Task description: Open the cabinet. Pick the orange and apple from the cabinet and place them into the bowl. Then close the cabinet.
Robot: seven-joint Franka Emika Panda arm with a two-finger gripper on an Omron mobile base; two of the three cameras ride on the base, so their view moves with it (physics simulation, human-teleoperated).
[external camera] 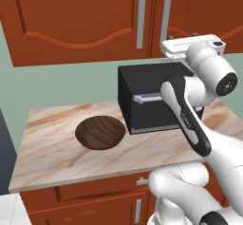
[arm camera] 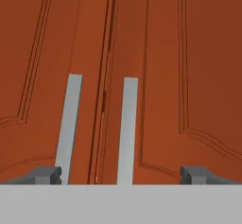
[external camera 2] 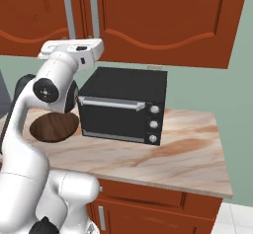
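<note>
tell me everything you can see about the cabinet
The cabinet is a large reddish-brown, wood-looking wall unit above the counter, behind the black toaster oven. Its two doors carry curved panel mouldings and each has a long vertical grey bar handle beside the centre seam. Both doors are shut. The open tool faces the handles without touching them.

The cabinet (external camera: 80,20) is reddish-brown wood, its doors edged with darker curved mouldings, and its two bar handles (arm camera: 127,128) are plain light grey. The bowl (external camera: 100,132) is dark brown with streaky wood grain. The countertop (external camera 2: 192,149) is pale beige marble veined in rusty tan. The toaster oven (external camera 2: 123,109) is black, with a silver door handle and silver knobs. The wall (external camera: 57,84) behind is muted grey-green. The lower cupboards (external camera 2: 163,208) match the reddish-brown above.
</note>
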